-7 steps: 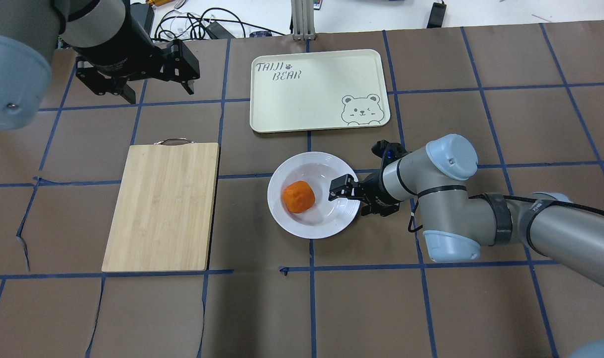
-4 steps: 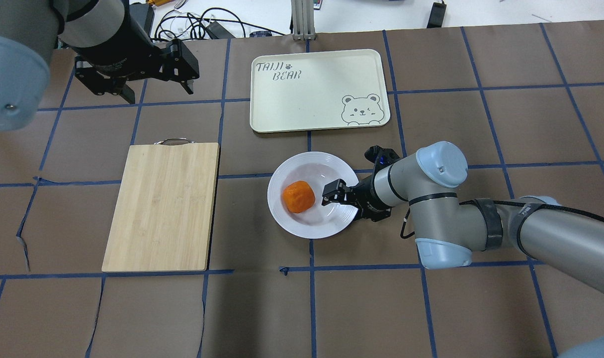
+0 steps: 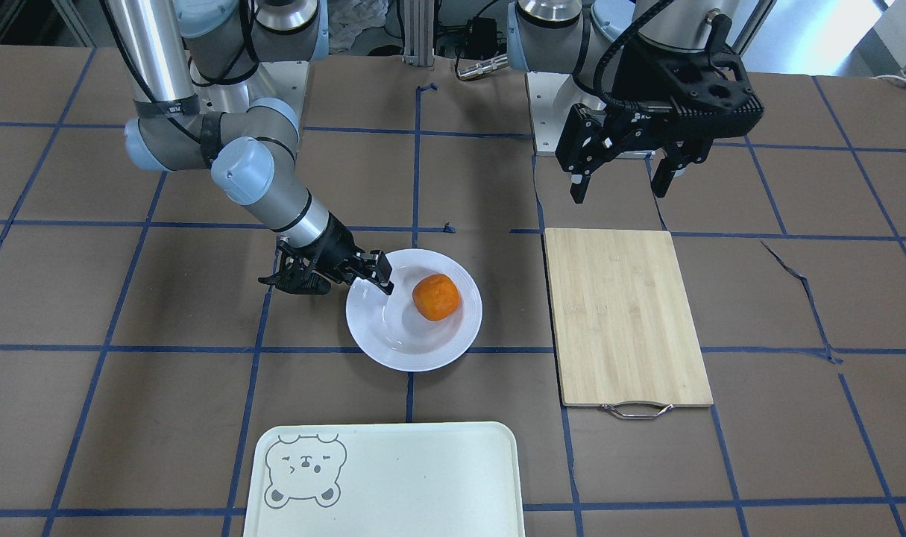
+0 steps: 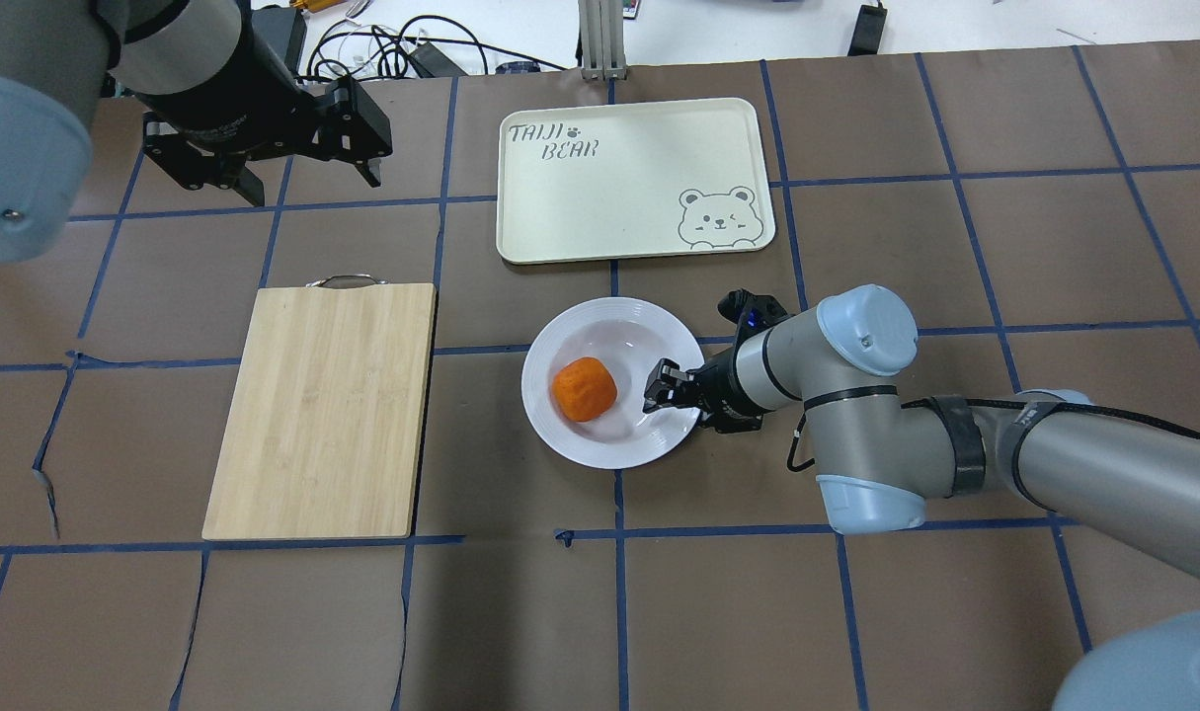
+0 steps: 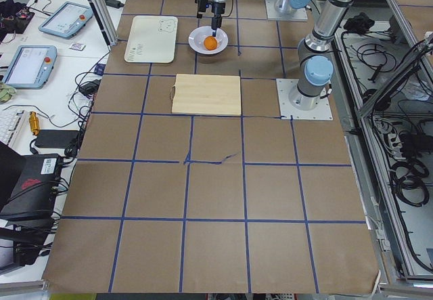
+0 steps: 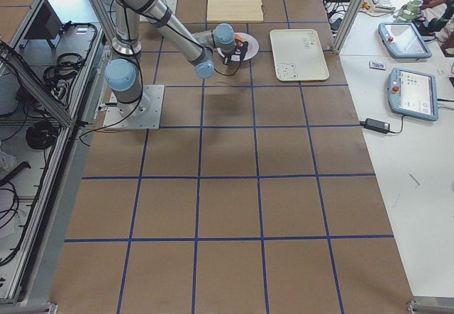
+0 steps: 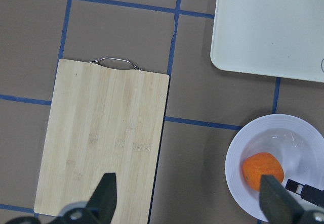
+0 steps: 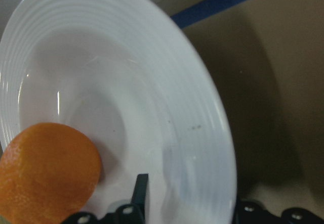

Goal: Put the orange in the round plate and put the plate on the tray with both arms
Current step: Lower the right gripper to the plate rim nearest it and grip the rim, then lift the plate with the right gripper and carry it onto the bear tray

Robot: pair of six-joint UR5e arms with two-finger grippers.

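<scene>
**Desk:** What can't you make out?

**Me:** Mainly the right gripper (image 4: pixel 671 387). One finger (image 8: pixel 140 191) lies over the inner slope of the round plate (image 4: pixel 609 452), and the rest of the tool sits outside the rim. The underside is hidden, but it only straddles the rim and doesn't pinch it. My right wrist view crops the plate and shows only part of the orange (image 4: pixel 584 389). The front view cuts the tray (image 4: pixel 639 158) off at the bottom edge.

**Desk:** Other arm?

**Me:** The left gripper (image 4: pixel 313 186) hangs above the far left of the table (image 4: pixel 955 217). Fingers spread wide, nothing between them. There is pale print on its wrist, too small to read.

**Desk:** Where's the fruit?

**Me:** In the plate's well, left of centre from overhead, apart from the finger. The plate is on the table just on the near side of the tray, not touching it.

**Desk:** Surface, room?

**Me:** Brown paper covering, blue tape grid, a few tears. A bamboo cutting board (image 4: pixel 323 410) with a metal handle lies left of the plate. Cables (image 4: pixel 392 54) run beyond the far edge. Touchscreen pendants (image 6: pixel 415 94) sit on a white side bench.

**Desk:** Any writing?

**Me:** "TAIJI BEAR" (image 4: pixel 552 141) on the tray, with a bear face (image 4: pixel 718 219) in the opposite corner.
</scene>
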